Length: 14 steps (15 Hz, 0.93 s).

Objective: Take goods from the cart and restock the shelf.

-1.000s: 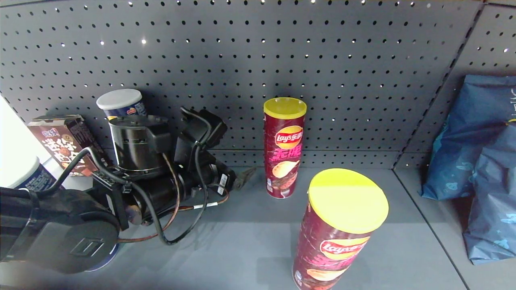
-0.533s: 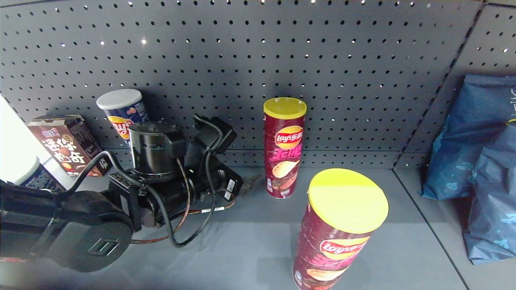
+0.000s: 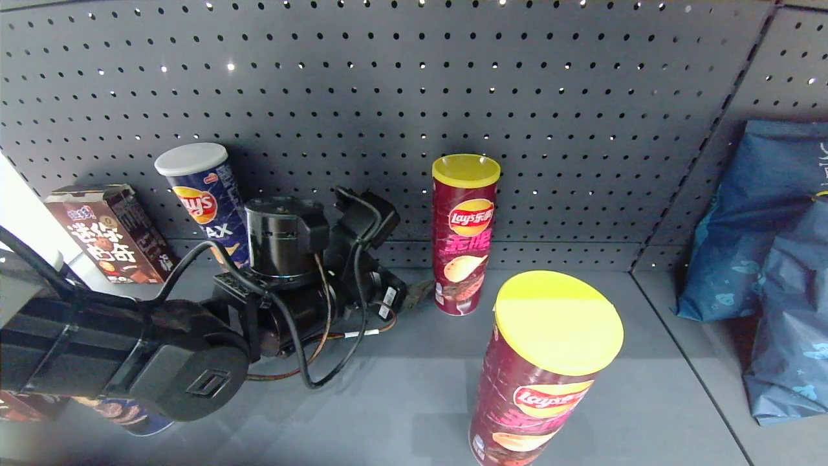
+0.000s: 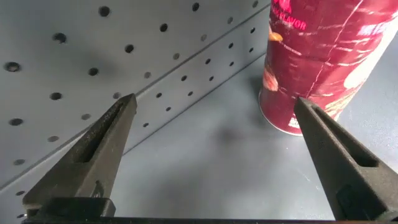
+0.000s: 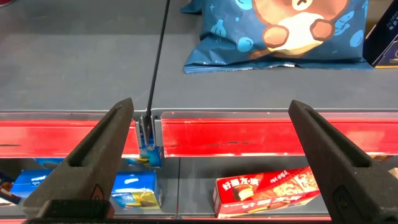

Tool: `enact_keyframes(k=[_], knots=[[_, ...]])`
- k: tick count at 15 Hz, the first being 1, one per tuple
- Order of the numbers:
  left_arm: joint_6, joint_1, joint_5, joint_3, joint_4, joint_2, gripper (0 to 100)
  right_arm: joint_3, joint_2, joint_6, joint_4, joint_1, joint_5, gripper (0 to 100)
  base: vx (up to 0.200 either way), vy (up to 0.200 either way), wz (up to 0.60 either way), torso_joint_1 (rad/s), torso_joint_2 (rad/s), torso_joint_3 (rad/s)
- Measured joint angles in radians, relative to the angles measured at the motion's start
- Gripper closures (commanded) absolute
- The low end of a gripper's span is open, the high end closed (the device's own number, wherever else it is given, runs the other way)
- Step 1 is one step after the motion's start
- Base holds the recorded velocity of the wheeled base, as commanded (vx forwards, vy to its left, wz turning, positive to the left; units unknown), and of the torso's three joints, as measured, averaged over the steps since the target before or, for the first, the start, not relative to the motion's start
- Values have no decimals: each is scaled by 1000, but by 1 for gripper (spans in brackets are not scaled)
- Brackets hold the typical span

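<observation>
My left gripper (image 4: pixel 214 106) has its pointy fingers wide apart, holding nothing, low by the holey metal wall (image 3: pixel 388 97). The smooth round red can (image 3: pixel 464 233) with a yellow lid stands by that wall, beside one finger.

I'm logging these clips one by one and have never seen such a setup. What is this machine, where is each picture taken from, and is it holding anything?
This is a two-armed robot restocking a shop shelf. The wide picture is from a camera on its head. On the shelf are a back red can, a front red can, a blue can and a brown box, with blue bags to the right. The other two pictures are from cameras on its wrists, looking out between the fingers. The left gripper is open beside the back red can's base, holding nothing. The right gripper is open and empty too, facing lower shelves and a bear-print bag.
</observation>
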<state>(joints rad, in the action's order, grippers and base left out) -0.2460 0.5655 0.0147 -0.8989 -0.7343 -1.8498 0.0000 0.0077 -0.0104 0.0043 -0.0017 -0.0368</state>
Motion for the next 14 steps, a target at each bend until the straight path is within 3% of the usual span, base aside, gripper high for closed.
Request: enact_keyframes(k=[14], knots=[[1, -29, 2, -14, 0, -10, 0, 0, 0, 0, 0, 0, 0, 0, 0, 0, 0, 0, 0, 0]])
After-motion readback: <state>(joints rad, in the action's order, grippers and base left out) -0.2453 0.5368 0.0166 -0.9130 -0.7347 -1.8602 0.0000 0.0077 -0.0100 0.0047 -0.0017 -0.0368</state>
